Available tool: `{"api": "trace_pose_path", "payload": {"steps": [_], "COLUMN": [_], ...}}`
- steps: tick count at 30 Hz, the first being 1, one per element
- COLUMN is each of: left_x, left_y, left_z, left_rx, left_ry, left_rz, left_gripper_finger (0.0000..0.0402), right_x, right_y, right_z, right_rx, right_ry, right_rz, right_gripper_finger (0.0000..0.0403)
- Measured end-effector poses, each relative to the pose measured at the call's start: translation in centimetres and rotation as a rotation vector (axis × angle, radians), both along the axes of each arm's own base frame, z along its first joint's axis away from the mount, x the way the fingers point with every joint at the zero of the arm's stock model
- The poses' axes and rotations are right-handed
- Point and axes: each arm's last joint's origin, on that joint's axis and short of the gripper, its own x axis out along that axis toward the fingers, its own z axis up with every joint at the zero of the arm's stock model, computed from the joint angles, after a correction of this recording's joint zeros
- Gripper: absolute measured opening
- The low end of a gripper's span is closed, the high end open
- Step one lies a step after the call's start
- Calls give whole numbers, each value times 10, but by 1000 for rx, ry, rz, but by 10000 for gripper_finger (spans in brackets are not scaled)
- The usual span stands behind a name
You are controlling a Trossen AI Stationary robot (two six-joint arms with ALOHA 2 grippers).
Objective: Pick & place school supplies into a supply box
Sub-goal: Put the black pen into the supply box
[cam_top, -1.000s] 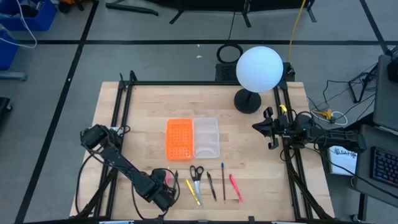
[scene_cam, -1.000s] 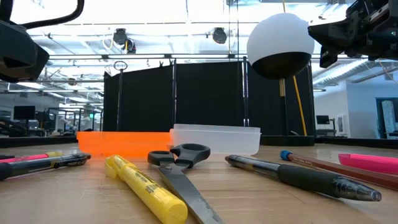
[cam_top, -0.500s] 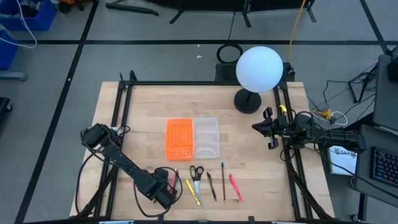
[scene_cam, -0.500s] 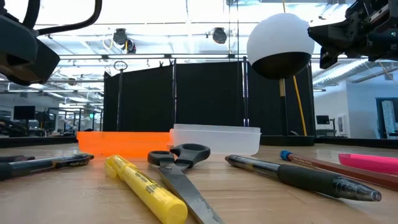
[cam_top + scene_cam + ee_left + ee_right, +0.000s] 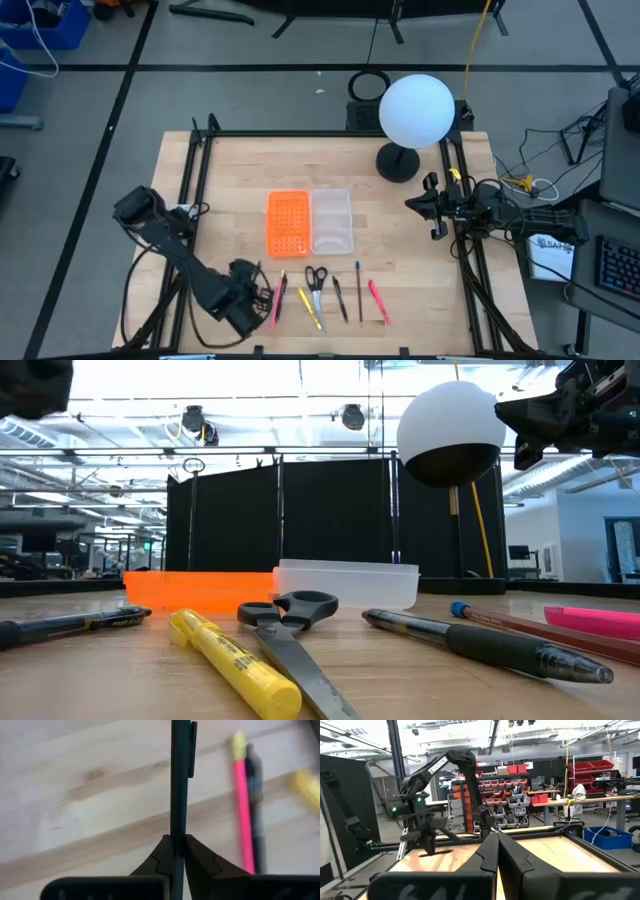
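Note:
My left gripper (image 5: 177,840) hangs over the table's near left part (image 5: 258,300), shut on a dark pen (image 5: 179,780). Under it on the wood lie a pink pen (image 5: 242,805) and a black pen (image 5: 256,810). A yellow highlighter (image 5: 312,310), the scissors (image 5: 316,278), another black pen (image 5: 340,298), a blue-tipped pencil (image 5: 359,290) and a pink highlighter (image 5: 378,300) lie in a row near the front edge. The clear supply box (image 5: 331,220) rests flat at mid-table. My right gripper (image 5: 492,840) waits shut at the right edge (image 5: 432,205). My left gripper pinches the dark pen's barrel (image 5: 177,827) between its two fingers, away from the clip end (image 5: 192,750). The fingers point down from above and lie across the pen. The pen sticks out roughly level beyond them and looks clear of the table.
An orange perforated piece (image 5: 288,222) lies against the supply box's left side. A lamp with a white globe (image 5: 417,110) stands at the far right of the table. Black frame rails (image 5: 190,200) run along both side edges.
My left gripper has risen and drawn back toward the table's left edge; in the low view it has climbed to the picture's top corner. The pink pen that showed at the low view's left a second ago no longer shows there.

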Motion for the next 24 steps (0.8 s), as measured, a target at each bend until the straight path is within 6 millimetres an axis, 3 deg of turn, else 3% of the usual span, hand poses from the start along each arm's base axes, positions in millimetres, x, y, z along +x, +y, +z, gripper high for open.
{"api": "trace_pose_path", "payload": {"steps": [4,10,19,24], "left_x": [8,37,105,124], "left_y": [12,53,131,169], "left_z": [27,65,75,67], "left_rx": [-21,-8,-57,-84], "left_ry": [-155,-328,-561,-577], "left_rz": [13,-12,-72,-89], "left_gripper_finger": [31,28,30,30], "right_x": [0,0,1,1], "right_y": [0,0,0,0], "right_z": [-1,0,0,-1], "right_rx": [1,1,1,2], "right_ry": [8,4,6,12], "right_rz": [0,1,2,2], "right_gripper_finger": [0,0,0,0]}}
